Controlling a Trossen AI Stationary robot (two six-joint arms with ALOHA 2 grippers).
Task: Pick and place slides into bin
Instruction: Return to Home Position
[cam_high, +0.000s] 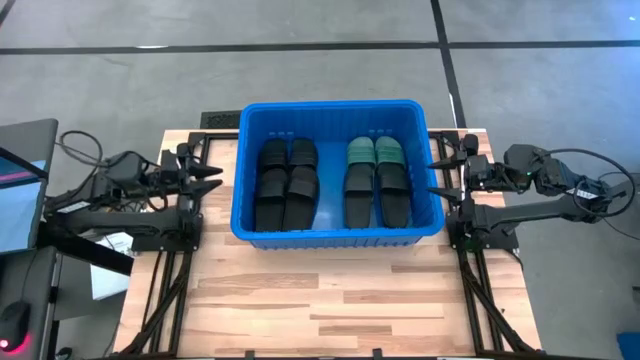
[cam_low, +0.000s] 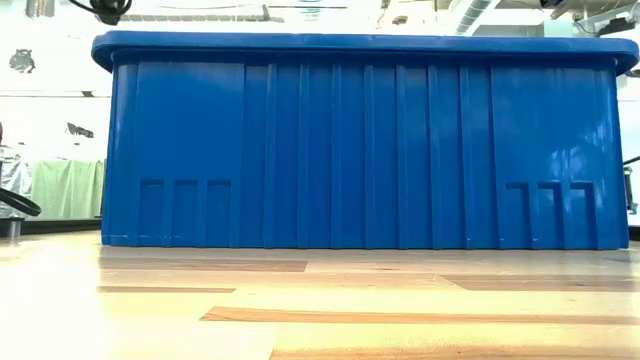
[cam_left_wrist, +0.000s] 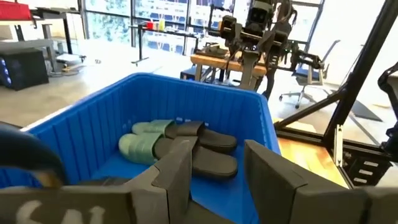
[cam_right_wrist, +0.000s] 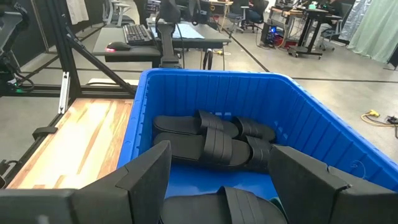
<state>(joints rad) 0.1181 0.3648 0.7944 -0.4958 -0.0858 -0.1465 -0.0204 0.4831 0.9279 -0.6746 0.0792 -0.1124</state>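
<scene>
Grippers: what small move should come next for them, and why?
Probably just draw both arms back to rest and pick nothing. Every slide in view, among them the black slides, lies inside the bin, and the table shows none left. The left gripper and the right gripper are open and empty, one at each side of the bin.

Matte black arms (cam_high: 110, 208), looped cables (cam_high: 78, 143); left end effector (cam_left_wrist: 217, 150) blocky, dark-fingered.
</scene>
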